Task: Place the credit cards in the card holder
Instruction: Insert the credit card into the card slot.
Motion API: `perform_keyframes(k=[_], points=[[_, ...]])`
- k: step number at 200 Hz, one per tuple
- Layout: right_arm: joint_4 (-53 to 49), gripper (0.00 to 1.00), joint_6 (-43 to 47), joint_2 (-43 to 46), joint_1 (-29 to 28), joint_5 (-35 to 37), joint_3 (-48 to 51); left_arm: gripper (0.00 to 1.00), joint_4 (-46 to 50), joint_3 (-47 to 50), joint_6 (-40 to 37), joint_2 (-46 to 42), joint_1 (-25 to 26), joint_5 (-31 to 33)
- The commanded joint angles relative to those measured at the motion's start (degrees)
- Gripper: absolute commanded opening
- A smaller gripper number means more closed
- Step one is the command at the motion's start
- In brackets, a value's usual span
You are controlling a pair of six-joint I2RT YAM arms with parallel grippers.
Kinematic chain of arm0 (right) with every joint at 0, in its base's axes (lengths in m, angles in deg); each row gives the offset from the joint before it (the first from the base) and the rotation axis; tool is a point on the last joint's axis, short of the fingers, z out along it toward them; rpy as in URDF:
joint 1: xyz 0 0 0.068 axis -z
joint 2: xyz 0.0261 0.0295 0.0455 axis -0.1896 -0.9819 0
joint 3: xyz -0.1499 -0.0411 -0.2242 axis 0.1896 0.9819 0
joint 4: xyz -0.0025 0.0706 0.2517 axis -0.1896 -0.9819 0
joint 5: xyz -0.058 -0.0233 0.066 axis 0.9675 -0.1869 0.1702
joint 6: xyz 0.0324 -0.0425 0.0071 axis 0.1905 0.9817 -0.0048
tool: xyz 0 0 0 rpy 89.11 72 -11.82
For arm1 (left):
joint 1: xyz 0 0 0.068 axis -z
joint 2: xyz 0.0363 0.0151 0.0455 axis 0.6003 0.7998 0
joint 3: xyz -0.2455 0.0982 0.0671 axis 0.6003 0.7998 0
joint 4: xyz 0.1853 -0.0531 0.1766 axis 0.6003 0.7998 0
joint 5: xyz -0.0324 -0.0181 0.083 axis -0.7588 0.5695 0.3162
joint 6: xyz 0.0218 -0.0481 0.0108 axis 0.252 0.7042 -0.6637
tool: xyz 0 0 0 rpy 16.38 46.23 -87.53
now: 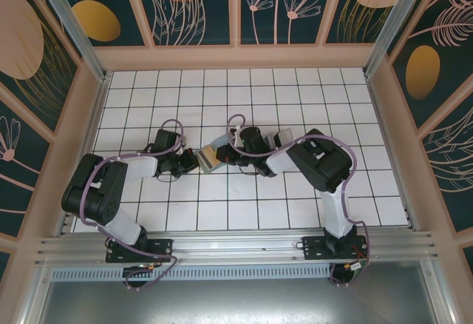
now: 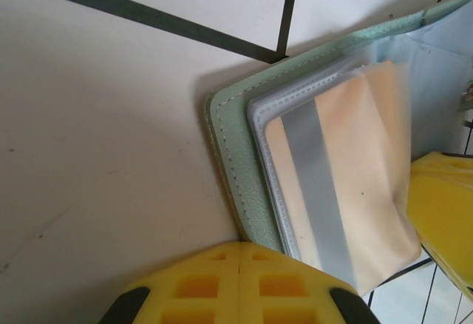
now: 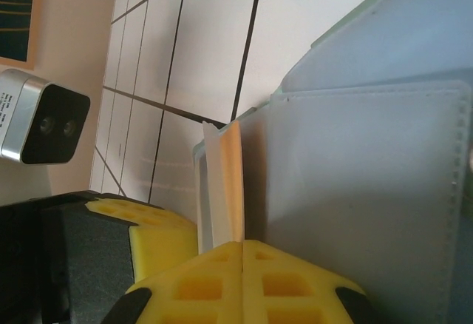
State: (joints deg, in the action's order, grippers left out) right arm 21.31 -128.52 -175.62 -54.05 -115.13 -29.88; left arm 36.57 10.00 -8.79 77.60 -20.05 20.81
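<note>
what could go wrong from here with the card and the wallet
1. The tan card seems not fully seated in the clear sleeve. If the right gripper, shut on its edge, releases early, the card may slide out.
2. The left gripper looks pinched on the card holder close by. A pull from either arm could drag it or fold it shut.

No legible text, brand or number; tiny print on silver camera housing [image 3: 18,106] too blurred.
</note>
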Motion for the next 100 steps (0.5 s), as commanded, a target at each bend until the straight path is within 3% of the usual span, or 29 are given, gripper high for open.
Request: perform_keyframes(k=[1, 26, 54, 100], points=[[-0.94, 0.09, 0.94, 0.92, -1.84, -0.38, 2.02, 0.00, -2.18, 1.72, 1.04, 2.62, -0.26, 5.38], [-1.14, 0.23, 1.74, 1.84, -2.23, -0.41, 2.77, 0.00, -2.97, 2.16, 1.11, 3.02, -0.25, 5.38], [-4.53, 0.26, 4.26, 4.61, -2.15, 1.48, 3.08, 0.00, -2.88, 2.47, 0.63, 2.70, -0.16, 5.44], [-18.71, 0.35, 10.73, 11.44, -1.80, 9.45, 0.26, 0.03, -0.77, 1.60, -1.44, -0.56, -0.26, 7.09]])
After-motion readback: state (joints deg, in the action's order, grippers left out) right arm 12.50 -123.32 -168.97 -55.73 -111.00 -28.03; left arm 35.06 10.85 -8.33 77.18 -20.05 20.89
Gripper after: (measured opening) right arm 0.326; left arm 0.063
